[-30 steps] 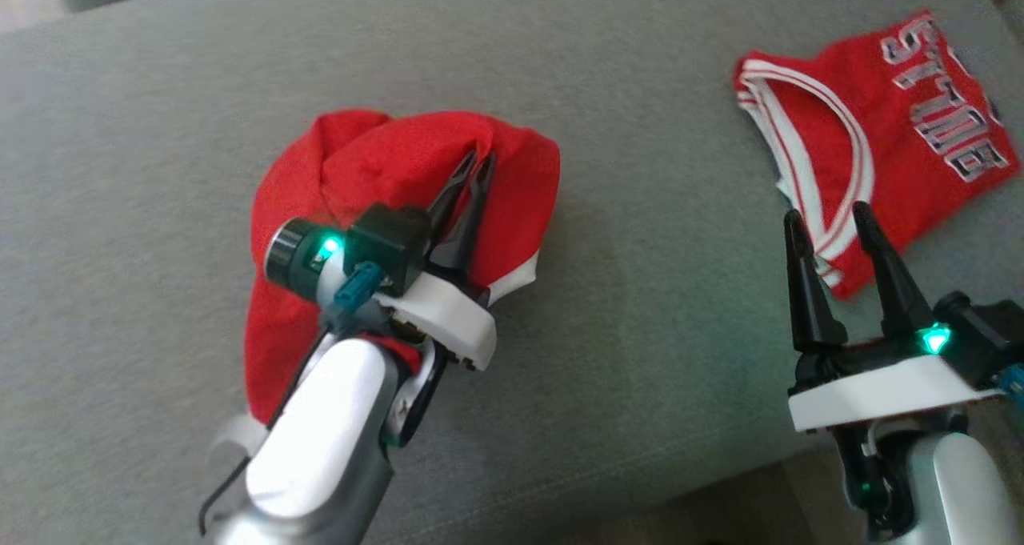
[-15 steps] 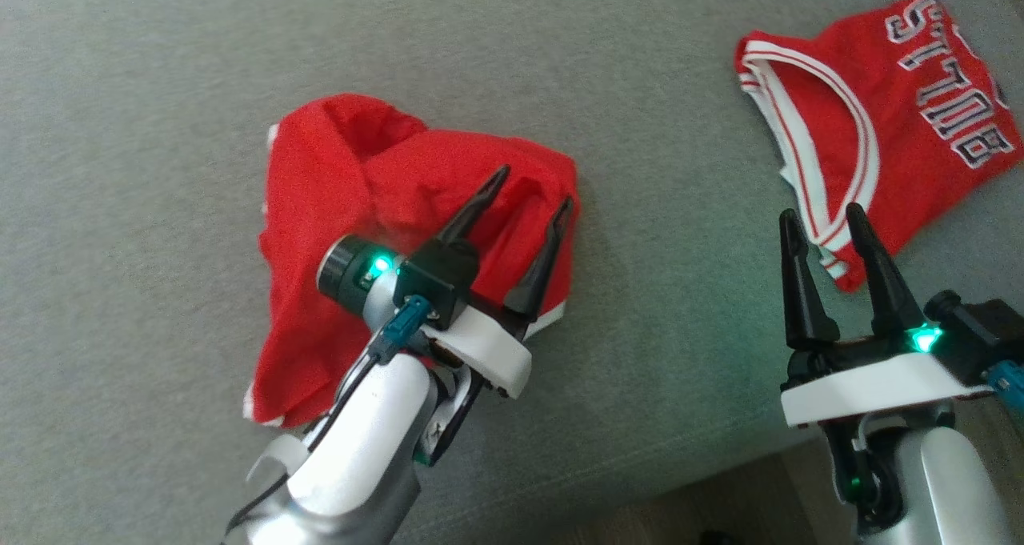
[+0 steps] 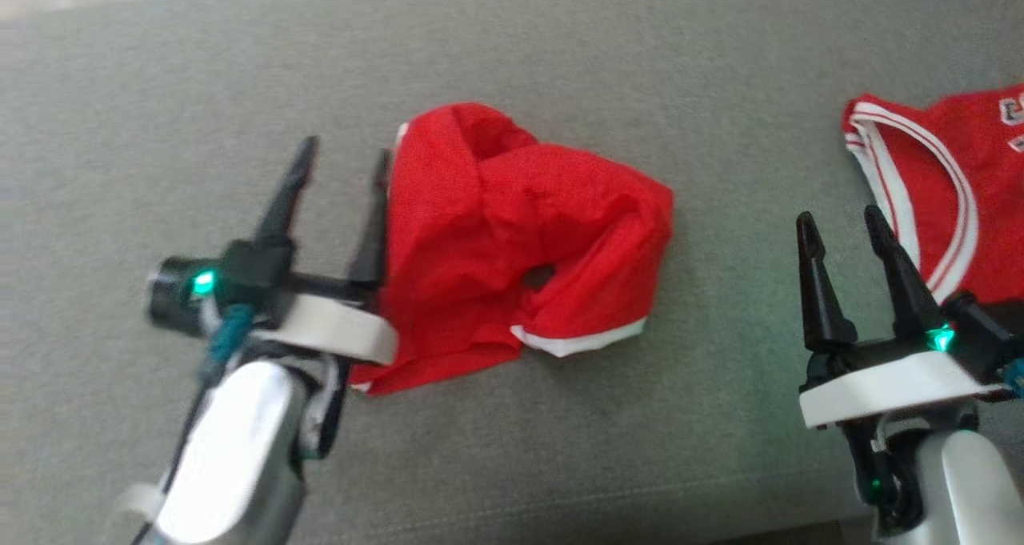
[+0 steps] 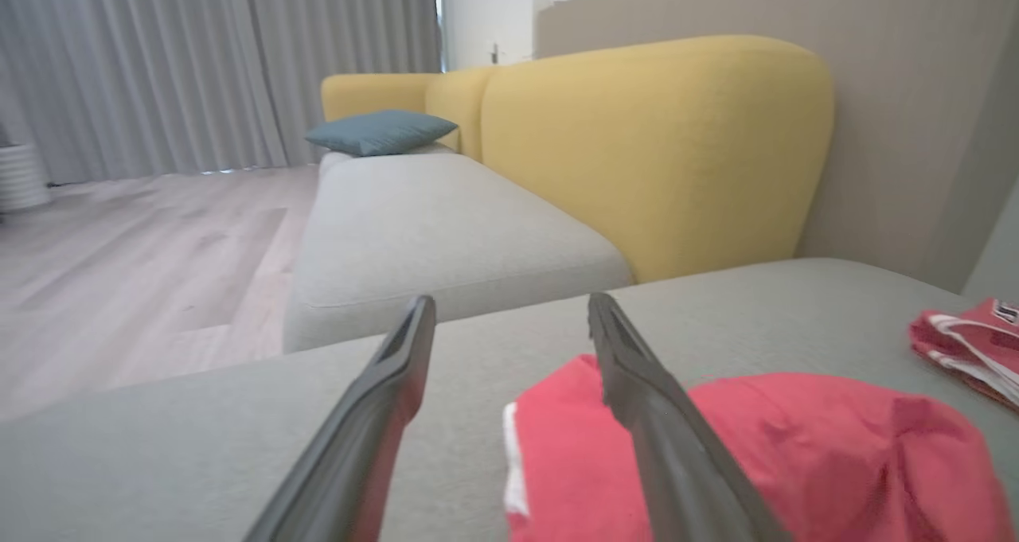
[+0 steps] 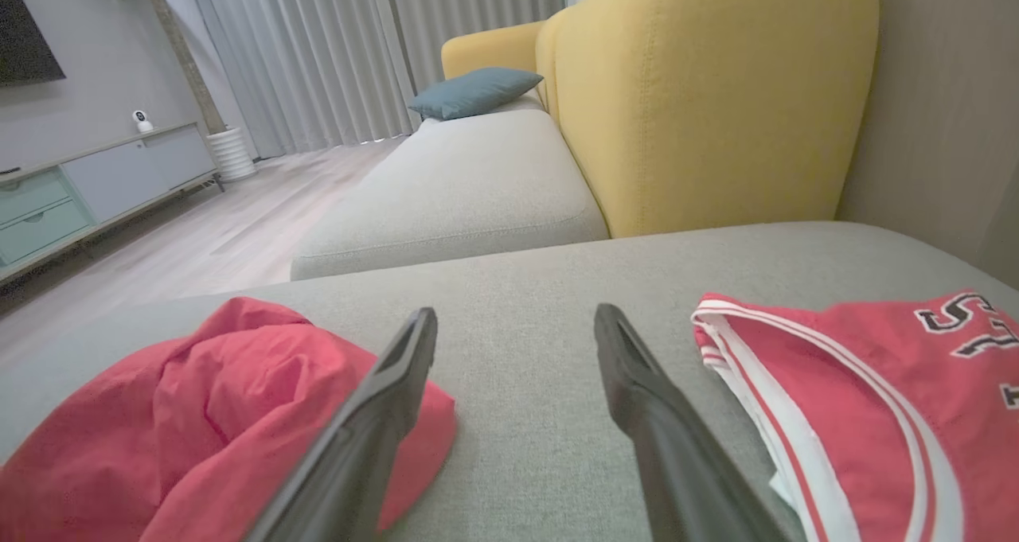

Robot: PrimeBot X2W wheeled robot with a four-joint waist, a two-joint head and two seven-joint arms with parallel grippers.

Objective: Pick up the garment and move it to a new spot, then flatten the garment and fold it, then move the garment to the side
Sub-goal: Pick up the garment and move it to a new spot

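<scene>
Garment (image 3: 520,241) on seat cushion (image 3: 560,49), mid-surface. Jersey (image 3: 936,185) on same cushion, well apart, right of garment. My left gripper (image 3: 346,151) at garment's left edge; contact not determinable. My right gripper (image 3: 838,217) between garment and jersey, nearer jersey. Beyond cushion: sofa backrest (image 4: 653,144); pillow (image 4: 378,130) on far seat (image 4: 446,224).

Soft even daylight, left tool (image 3: 346,149) motion-blurred, faint shadows
</scene>
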